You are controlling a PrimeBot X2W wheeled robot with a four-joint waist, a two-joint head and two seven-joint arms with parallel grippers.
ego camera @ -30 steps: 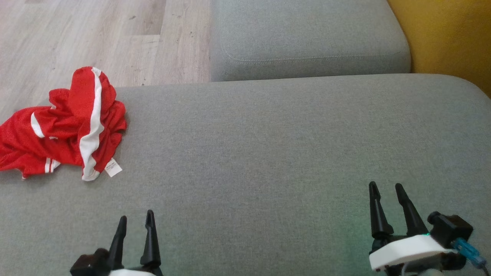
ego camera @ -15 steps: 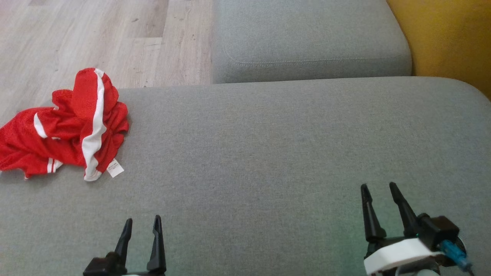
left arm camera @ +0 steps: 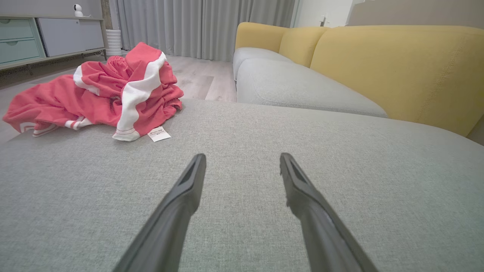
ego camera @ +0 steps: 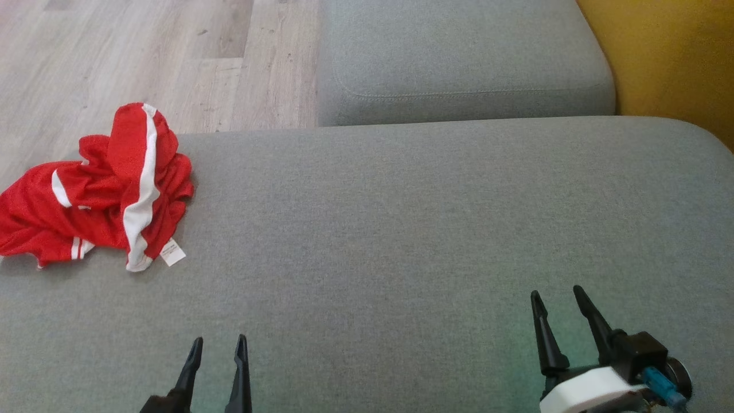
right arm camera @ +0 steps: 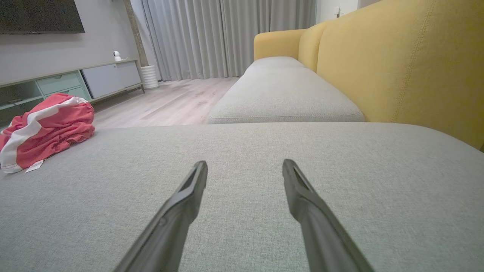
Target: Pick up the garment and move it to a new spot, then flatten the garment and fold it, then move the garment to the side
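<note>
One crumpled red garment (ego camera: 109, 192) lies on the grey cushion (ego camera: 401, 229).

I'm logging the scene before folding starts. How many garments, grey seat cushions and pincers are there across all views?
Red garment: 1
Grey seat cushions: 3, near cushion, middle cushion, far cushion
Pincers: 2, left pincer, right pincer
Total: 6

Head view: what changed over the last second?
Both grippers slid down the view, back toward the robot: the left gripper drifting slightly right, the right gripper slightly left. The camera shifted a little too. Nothing was gripped or released; both stay open and empty. The red garment stays crumpled at the left edge of the grey cushion.
</note>
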